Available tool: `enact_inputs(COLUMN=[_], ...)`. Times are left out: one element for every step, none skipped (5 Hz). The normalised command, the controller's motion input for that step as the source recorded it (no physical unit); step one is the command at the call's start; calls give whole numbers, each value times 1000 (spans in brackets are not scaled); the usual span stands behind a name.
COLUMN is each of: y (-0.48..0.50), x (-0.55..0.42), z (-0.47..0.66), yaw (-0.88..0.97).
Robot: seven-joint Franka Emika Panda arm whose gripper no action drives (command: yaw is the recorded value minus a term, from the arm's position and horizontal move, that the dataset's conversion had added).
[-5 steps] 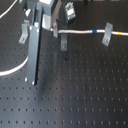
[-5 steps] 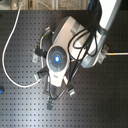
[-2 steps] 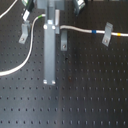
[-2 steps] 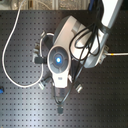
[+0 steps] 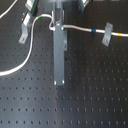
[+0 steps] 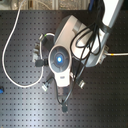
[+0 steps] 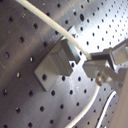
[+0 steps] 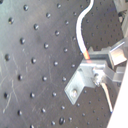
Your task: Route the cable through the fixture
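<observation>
The white cable (image 5: 29, 44) runs from the first exterior view's left edge up to my gripper (image 5: 56, 25), then right through a grey clip fixture (image 5: 106, 36). Another grey clip (image 5: 24, 35) stands just left of the cable and apart from it. My gripper looks shut on the cable. In the first wrist view the fingers (image 7: 107, 60) pinch the cable (image 7: 50, 25) right beside a grey block fixture (image 7: 57, 62). In the second wrist view the cable (image 8: 80, 27) reaches a metal bracket (image 8: 80, 85) at the gripper (image 8: 97, 70). In the second exterior view the arm's hand (image 6: 59, 59) hides the fingers.
The black perforated board (image 5: 95, 95) lies under everything. In the second exterior view the cable's slack loops at the left (image 6: 11, 37), and black robot hoses (image 6: 90, 40) hang beside the hand. Pale bins stand along the board's far edge.
My gripper has turned almost in place. In the second exterior view the hand has shifted slightly right.
</observation>
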Motion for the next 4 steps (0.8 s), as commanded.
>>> enact_inputs(y=[-183,118,174,26], x=[-233,-81,17,26], z=[3,104,747,681], yaw=[326,94,20,0])
